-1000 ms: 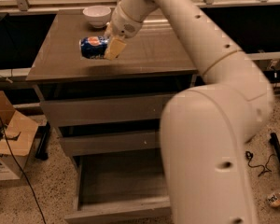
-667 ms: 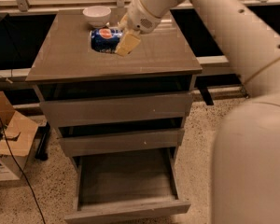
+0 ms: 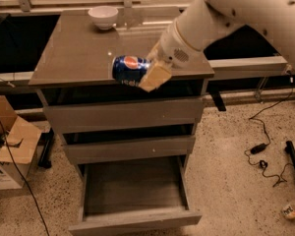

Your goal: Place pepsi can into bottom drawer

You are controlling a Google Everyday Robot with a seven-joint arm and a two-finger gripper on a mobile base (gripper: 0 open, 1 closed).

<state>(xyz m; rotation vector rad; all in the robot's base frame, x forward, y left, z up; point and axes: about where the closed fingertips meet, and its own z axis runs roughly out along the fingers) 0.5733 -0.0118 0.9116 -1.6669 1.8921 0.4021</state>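
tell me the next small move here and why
Probably carry the pepsi can out past the cabinet front edge and start lowering it. The gripper holds it on its side at cabinet-top height, fingers shut on it, while the bottom drawer stands pulled open, below and forward of it.

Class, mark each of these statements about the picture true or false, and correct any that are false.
1. The claw holds the pepsi can on its side. True.
2. The bottom drawer is closed. False: it stands pulled open.
3. The white bowl sits at the back of the cabinet top. True.
4. The pepsi can lies inside the bottom drawer. False: it is in the claw, at the cabinet top's front edge.
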